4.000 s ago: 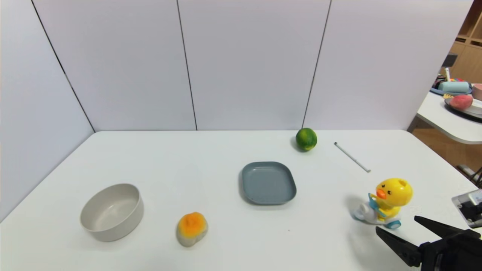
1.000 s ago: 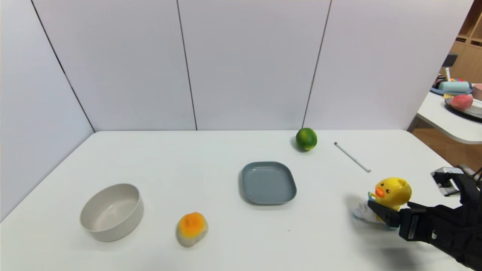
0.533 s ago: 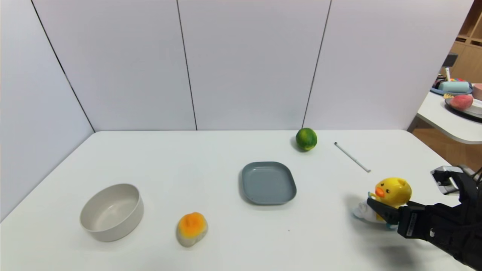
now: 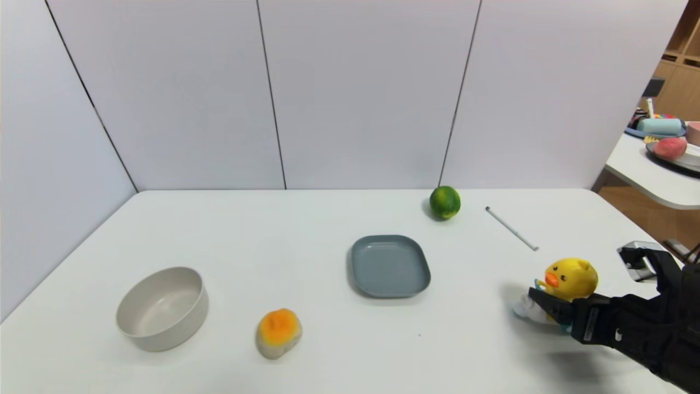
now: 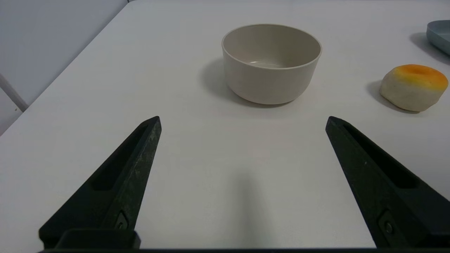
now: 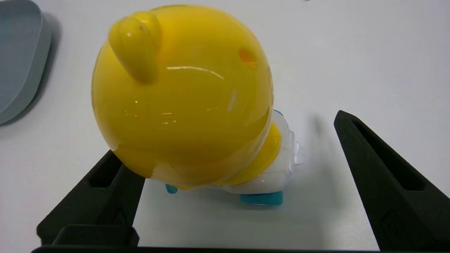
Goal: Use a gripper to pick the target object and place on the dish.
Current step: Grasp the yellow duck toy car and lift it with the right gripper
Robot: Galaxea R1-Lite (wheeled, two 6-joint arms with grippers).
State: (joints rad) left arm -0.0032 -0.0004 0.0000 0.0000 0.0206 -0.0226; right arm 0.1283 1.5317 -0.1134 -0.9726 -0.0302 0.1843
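The yellow toy duck [image 4: 571, 276] stands on its white wheeled base at the right of the table. My right gripper [image 4: 555, 303] is open and low, with the duck [image 6: 182, 98] between its fingers. One finger [image 6: 372, 165] is clear of the duck's base; the tip of the other finger [image 6: 105, 182] is hidden behind the duck's head. The grey-blue dish [image 4: 389, 266] lies empty at mid table, left of the duck, and its edge [image 6: 17, 52] shows in the right wrist view. My left gripper [image 5: 242, 119] hovers open over bare table near the bowl, outside the head view.
A beige bowl [image 4: 162, 306] and an orange-grey lump [image 4: 279, 331] sit front left. A green ball [image 4: 444, 202] and a thin white stick [image 4: 512, 228] lie behind the dish and duck. The table's right edge is close behind my right arm.
My right gripper has come in from the front right corner and now straddles the duck; over the last second it crept a little further left. The duck has barely shifted.
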